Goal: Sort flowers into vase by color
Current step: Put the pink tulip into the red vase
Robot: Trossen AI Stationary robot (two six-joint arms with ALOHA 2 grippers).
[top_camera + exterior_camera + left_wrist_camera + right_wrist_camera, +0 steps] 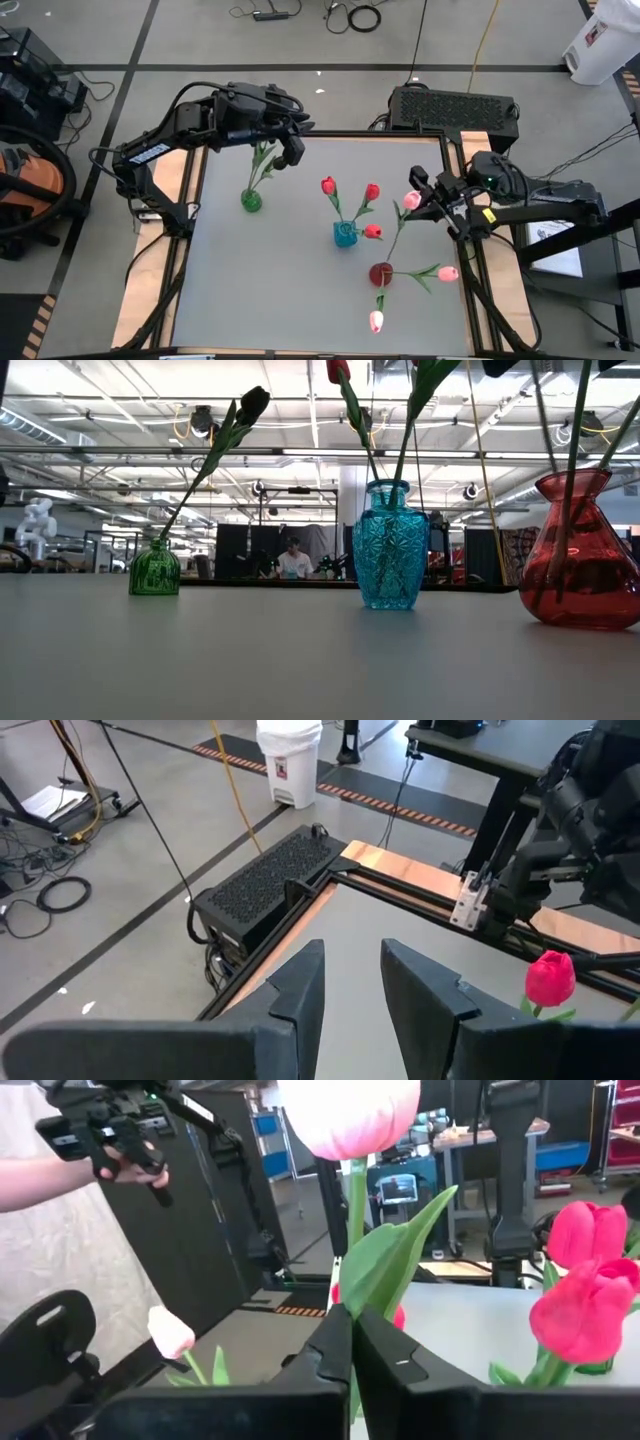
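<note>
We see the table (250, 290) carrying three vases. The red vase (380, 273), toward the near right corner, holds pink tulips (447, 273); the blue vase (345, 234), mid-table, red tulips (328, 186); the green vase (251, 201), left of centre, a dark tulip (253, 403). Our right gripper (428, 196), by the right edge, pinches a pink tulip's stem (356, 1200). Our left gripper (290, 152) hangs near the far edge, fingers apart, empty.

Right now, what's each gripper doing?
Left gripper: open, empty, above the green vase.
Right gripper: shut on a pink tulip stem.
</note>
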